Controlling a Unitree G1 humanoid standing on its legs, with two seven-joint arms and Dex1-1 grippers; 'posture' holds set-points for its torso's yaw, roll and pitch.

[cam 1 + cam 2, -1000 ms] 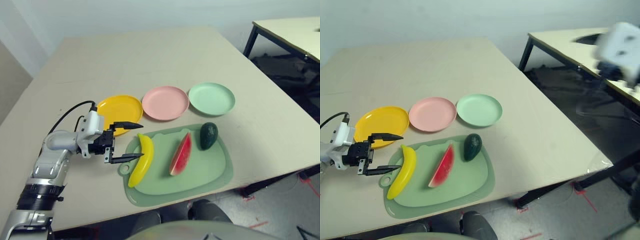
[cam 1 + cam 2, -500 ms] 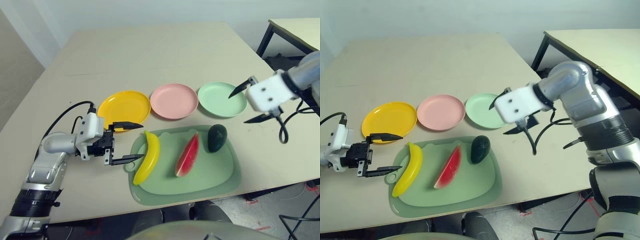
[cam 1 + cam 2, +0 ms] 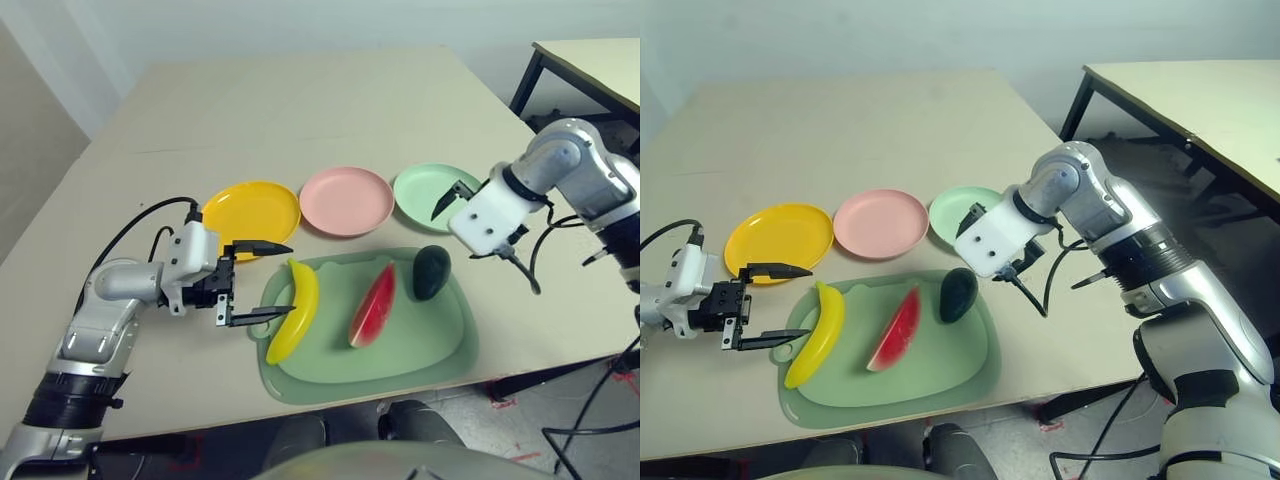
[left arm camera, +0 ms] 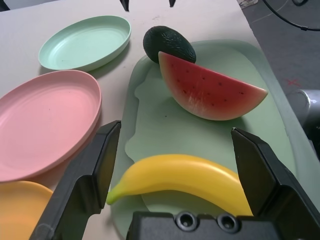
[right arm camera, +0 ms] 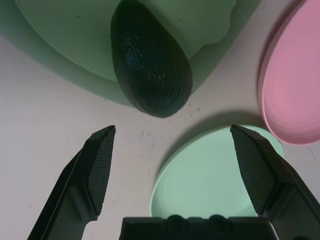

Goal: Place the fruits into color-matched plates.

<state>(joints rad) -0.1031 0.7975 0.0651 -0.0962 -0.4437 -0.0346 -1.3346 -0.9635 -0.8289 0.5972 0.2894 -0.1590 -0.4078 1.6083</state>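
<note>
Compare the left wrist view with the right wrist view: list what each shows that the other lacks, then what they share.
Left wrist view alone: the banana between the open left gripper fingers, the watermelon wedge and an edge of the yellow plate.

Right wrist view alone: the open right gripper up close, over bare table between the avocado and the green plate.

Both: the right gripper's fingertips, the avocado, the green plate, the pink plate and the pale green cutting mat.
</note>
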